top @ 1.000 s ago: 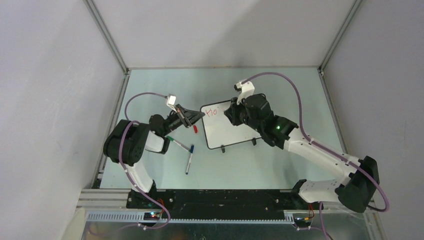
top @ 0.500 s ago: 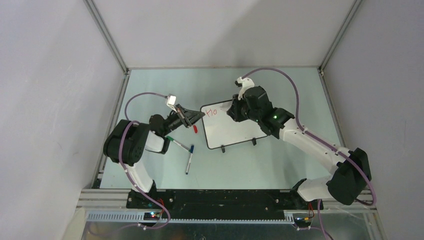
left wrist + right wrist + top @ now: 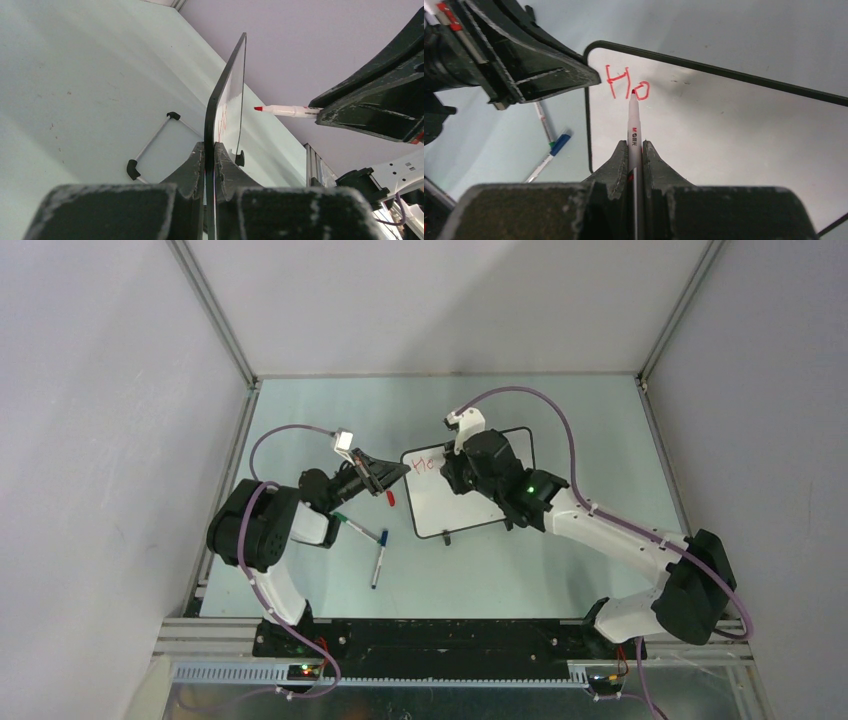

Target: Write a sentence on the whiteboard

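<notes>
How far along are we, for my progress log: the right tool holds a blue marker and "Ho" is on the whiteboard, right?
No: the marker in the right tool is red, not blue; the right wrist view shows its red tip. "Ho" is indeed on the whiteboard.

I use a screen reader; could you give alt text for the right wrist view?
The right gripper holds a red marker, its tip at the red letters "Ho" on the whiteboard. The left gripper grips the board's corner.
</notes>
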Robot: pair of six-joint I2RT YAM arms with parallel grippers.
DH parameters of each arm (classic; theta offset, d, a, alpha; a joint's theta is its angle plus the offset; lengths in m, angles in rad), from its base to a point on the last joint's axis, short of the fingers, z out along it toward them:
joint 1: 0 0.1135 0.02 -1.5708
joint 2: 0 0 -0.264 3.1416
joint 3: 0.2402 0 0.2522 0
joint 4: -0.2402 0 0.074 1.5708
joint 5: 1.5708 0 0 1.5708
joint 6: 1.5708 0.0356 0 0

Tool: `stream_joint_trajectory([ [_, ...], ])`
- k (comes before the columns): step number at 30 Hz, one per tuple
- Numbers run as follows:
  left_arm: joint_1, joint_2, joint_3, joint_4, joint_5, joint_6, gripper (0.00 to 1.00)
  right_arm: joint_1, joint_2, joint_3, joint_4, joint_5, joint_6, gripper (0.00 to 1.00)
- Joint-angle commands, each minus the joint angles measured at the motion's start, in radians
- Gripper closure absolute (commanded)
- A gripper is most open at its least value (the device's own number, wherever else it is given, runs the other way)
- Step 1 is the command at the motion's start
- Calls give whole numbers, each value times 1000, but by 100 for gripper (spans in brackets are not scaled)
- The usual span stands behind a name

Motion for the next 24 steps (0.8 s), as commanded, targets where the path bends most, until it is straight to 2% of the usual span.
stream_joint_trajectory([
  [1, -16, -6, 13, 30, 3, 57, 100, 14, -14, -20, 58, 86, -28, 100],
  [24, -18, -5, 14, 29, 4, 59, 100, 16, 33, -18, 90, 117, -41, 100],
])
